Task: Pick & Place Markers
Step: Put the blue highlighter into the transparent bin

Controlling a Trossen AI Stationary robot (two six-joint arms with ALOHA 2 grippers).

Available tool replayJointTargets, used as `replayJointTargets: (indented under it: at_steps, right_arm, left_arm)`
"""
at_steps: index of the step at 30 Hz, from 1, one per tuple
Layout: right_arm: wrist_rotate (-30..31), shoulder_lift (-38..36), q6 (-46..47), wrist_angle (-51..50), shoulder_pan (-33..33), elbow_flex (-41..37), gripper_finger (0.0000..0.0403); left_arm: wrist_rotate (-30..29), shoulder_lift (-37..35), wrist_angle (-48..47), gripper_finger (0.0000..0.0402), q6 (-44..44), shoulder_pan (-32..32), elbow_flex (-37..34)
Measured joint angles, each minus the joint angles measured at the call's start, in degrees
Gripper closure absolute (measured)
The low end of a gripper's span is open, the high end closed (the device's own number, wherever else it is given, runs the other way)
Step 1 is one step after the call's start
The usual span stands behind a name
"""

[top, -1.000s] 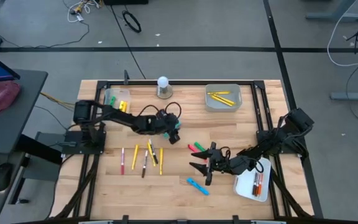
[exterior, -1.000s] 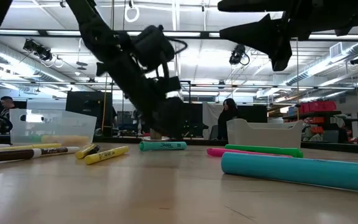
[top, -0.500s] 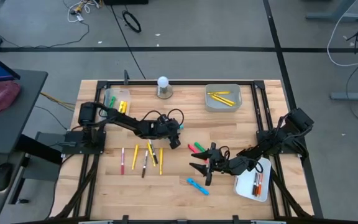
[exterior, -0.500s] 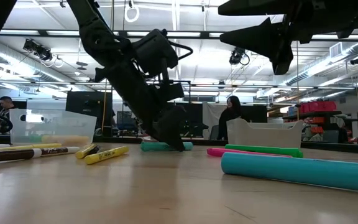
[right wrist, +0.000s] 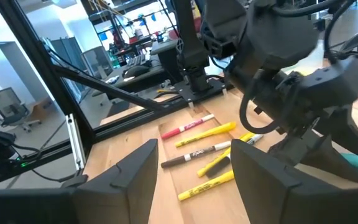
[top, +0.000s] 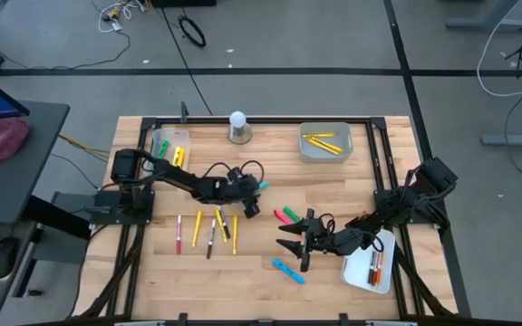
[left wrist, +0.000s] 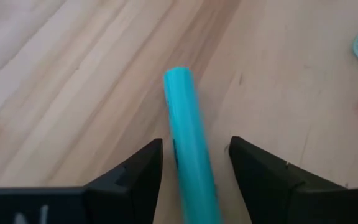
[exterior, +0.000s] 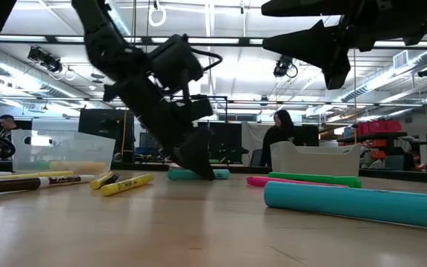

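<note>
Left gripper point(left wrist: 194, 163): we see it down at the bench point(top: 333, 181) mid-table, its fingers point(left wrist: 132, 174) apart on either side of a light blue marker point(left wrist: 188, 140), a gap visible on both sides, no squeeze yet.
Light blue marker: lies flat on the wood, running straight out between the fingers and past their tips; in the low view its end shows just behind the gripper.
Right gripper point(top: 294, 243): waits off the bench surface, fingers spread and empty, with a second light blue marker point(top: 288, 270) just below and beside it.
Other markers: a row of yellow, red and dark ones point(top: 208, 231) lies just beside the left gripper; green and pink ones point(top: 286, 215) sit between the two grippers.
Step in hand: we judge this the grasp of the light blue marker.
Doing it well: we would keep the marker centred, close squarely across the barrel so it does not roll or swivel, then lift straight up.
</note>
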Motion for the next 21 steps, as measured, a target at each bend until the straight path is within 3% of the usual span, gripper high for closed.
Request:
replayJointTargets:
  at_steps: [7, 14, 21]
  right_arm:
    - [0.0, 0.0, -0.14, 0.0, 0.01, 0.0, 0.02]
    - [0.11, -0.02, -0.17, 0.0, -0.02, -0.02, 0.02]
    - [0.16, -0.02, -0.19, 0.02, -0.02, -0.02, 0.02]
  left_arm:
    - [2.03, 0.09, 18.24, 0.0203, -1.6, 0.01, -9.44]
    - [1.14, 0.07, 19.57, 0.0217, -1.92, -0.14, -10.67]
    - [1.18, 0.02, 19.63, 0.029, -1.27, -0.18, -10.8]
